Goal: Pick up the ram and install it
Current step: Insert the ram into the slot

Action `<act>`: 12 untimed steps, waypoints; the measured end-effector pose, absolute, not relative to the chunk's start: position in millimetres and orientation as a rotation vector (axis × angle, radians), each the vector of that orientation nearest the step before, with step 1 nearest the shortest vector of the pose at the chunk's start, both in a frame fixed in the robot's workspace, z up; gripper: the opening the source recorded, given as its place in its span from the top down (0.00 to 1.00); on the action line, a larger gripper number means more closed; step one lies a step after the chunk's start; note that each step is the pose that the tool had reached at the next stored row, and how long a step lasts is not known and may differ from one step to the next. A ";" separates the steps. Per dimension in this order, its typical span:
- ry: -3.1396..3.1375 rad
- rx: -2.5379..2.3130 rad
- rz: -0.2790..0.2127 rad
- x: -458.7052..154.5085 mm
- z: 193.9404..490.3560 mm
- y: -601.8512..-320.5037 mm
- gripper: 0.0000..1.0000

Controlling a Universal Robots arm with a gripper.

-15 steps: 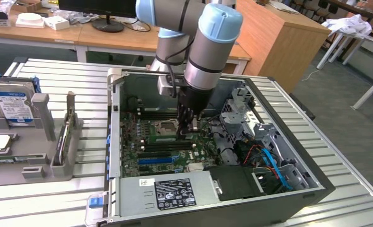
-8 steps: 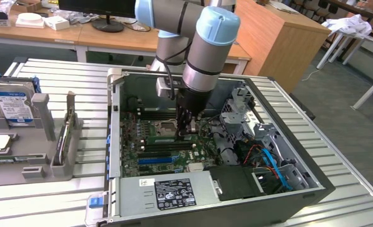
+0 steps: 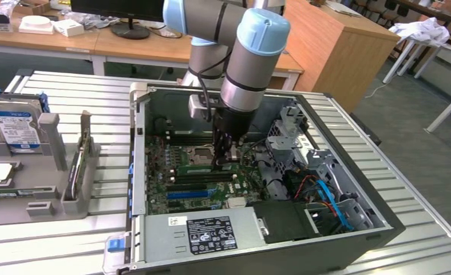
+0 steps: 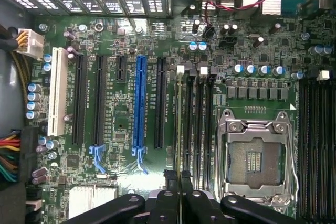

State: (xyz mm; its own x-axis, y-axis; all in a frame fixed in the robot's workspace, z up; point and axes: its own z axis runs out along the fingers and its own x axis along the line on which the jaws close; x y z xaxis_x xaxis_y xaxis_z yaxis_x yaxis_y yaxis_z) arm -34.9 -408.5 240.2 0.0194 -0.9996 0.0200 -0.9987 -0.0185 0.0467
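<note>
1/2 ram [image 3: 201, 169] behind end effector [image 3: 227, 162]

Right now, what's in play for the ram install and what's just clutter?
In play: ram, held between the fingers; black memory slots alongside it.
Lying about: hard drive, blue slot, processor socket, power supply.

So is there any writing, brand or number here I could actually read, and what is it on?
Nothing reads clearly enough to quote.
Hard drive label: blue and white, print too small.
Power supply label: dense print and symbols, too small.
Motherboard: white lettering beside the slots, blurred.
Ram in the gripper: too small to read anything.
</note>
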 end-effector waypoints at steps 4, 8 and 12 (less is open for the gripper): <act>-2.165 2.210 -0.028 -34.9 238.2 -408.5 0.88; -2.165 2.210 -0.028 -34.8 235.6 -408.5 0.88; -2.165 2.210 -0.028 -34.1 233.4 -408.5 0.88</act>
State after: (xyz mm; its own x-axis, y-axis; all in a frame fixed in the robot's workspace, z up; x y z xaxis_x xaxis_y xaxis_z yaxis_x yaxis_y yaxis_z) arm -34.1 -408.5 233.4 0.0210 -0.9996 0.0201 -0.9987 -0.0200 0.0467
